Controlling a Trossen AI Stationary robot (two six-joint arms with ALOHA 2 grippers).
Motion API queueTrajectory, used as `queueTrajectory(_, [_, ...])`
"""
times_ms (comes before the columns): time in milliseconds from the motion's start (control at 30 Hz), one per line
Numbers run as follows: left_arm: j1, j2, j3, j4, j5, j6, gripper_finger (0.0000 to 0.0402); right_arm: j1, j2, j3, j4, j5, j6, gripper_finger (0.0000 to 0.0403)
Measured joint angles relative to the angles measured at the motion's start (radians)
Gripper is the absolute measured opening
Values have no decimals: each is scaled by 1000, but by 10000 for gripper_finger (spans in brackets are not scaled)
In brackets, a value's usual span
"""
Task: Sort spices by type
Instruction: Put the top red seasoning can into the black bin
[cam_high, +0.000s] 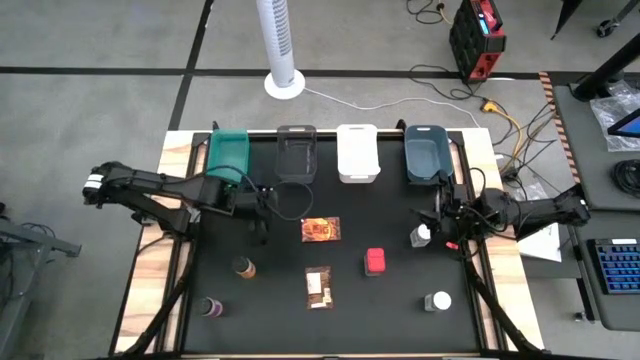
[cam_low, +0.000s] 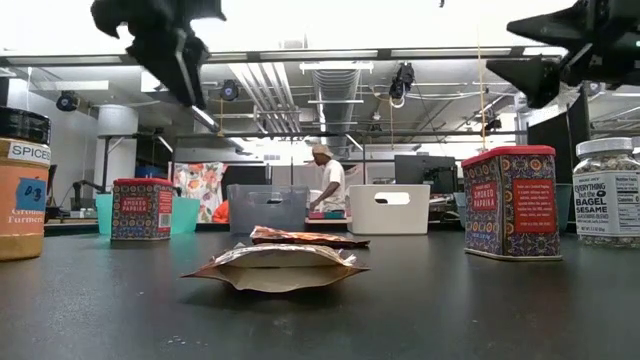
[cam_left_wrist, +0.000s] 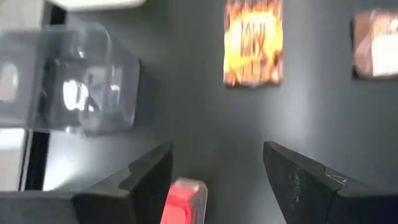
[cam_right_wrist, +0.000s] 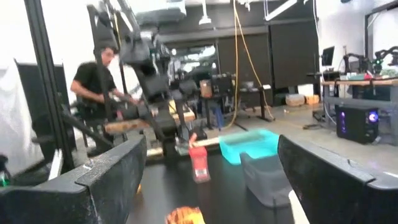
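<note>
My left gripper (cam_left_wrist: 217, 158) hangs open above the table's left half, in front of the clear grey bin (cam_high: 297, 152). A red tub (cam_left_wrist: 183, 200) stands on the table below it, close to one finger and apart from both; the gripper hides it in the high view. The other spices rest on the black table: a second red tub (cam_high: 375, 262), two orange-brown packets (cam_high: 320, 230) (cam_high: 318, 285), two white-capped jars (cam_high: 421, 236) (cam_high: 437, 300), a brown bottle (cam_high: 243, 267) and a purple bottle (cam_high: 211, 307). My right gripper (cam_right_wrist: 208, 165) is open at the right edge, above a white-capped jar.
Four bins line the far edge: teal (cam_high: 230, 152), clear grey, white (cam_high: 357, 152) and blue (cam_high: 428, 155). A person (cam_low: 325, 180) stands in the room beyond the table. Bare black table lies between the packets and the near edge.
</note>
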Motion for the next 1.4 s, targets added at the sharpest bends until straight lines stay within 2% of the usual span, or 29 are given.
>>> queueTrajectory(200, [-1,-14,-51,-13,44,-24,233,0,147,3,143,0,-3,354])
queueTrajectory(433, [11,-22,-70,-70,45,-24,233,-3,321,124,132,26,-3,354])
queueTrajectory(767, [138,-126,-76,-123,100,24,233,-107,512,418,-262,23,42,354])
queueTrajectory(1000, [237,-175,-149,-117,152,57,233,-157,530,489,-420,21,53,354])
queueTrajectory(1267, [246,-172,-273,-31,169,99,233,-164,511,488,-420,19,53,354])
queueTrajectory(1400, [256,-165,-290,-19,168,109,233,-164,511,487,-419,19,63,354])
